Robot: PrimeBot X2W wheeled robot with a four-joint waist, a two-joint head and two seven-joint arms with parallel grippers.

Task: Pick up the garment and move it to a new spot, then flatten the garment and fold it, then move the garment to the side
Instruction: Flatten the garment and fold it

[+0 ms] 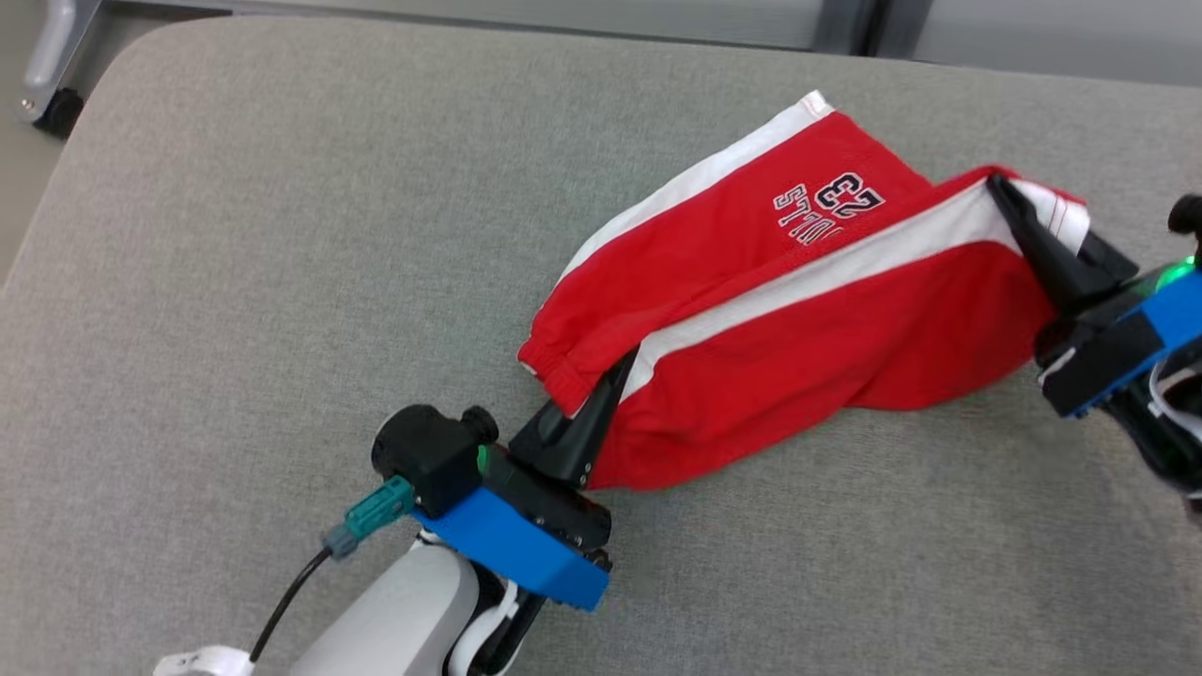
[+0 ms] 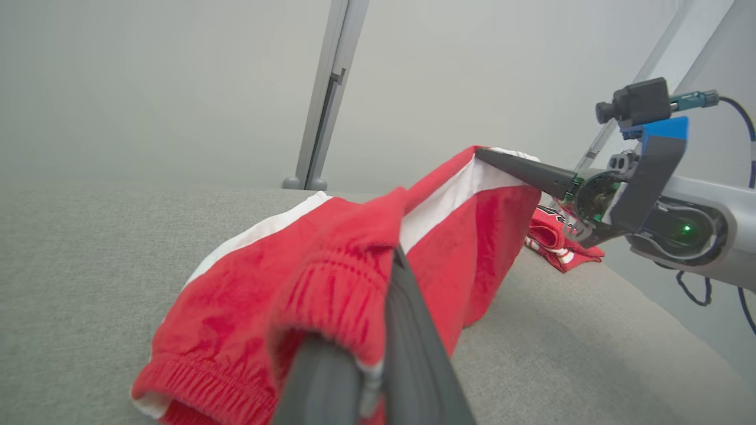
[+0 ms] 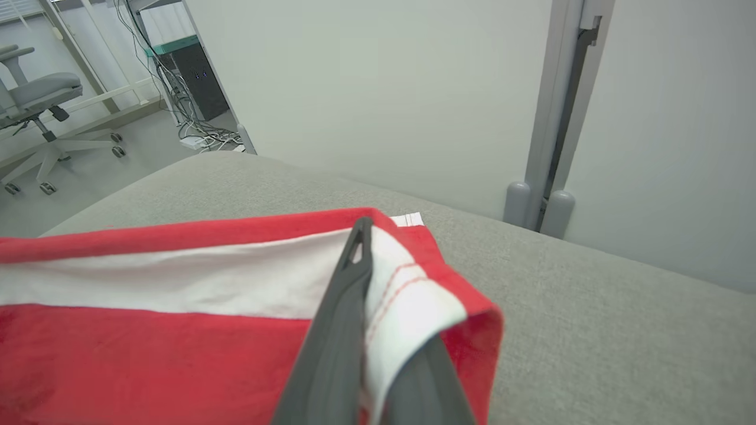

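The garment (image 1: 798, 310) is a pair of red shorts with white side stripes and a "23" print, stretched across the grey cushioned surface (image 1: 282, 235). My left gripper (image 1: 615, 376) is shut on the elastic waistband at its near left end, seen close in the left wrist view (image 2: 387, 277). My right gripper (image 1: 1005, 192) is shut on the hem at the far right end, with the cloth (image 3: 407, 301) folded over its fingers. Between the two grips the garment (image 2: 449, 236) hangs taut and slightly raised. The right gripper (image 2: 490, 154) also shows in the left wrist view.
The grey surface's rounded far edge (image 1: 470, 28) meets a pale wall with an upright grey post (image 3: 555, 118). An office chair (image 3: 35, 100) and cables stand on the floor beyond the left side. Another red piece of cloth (image 2: 558, 239) lies behind the right gripper.
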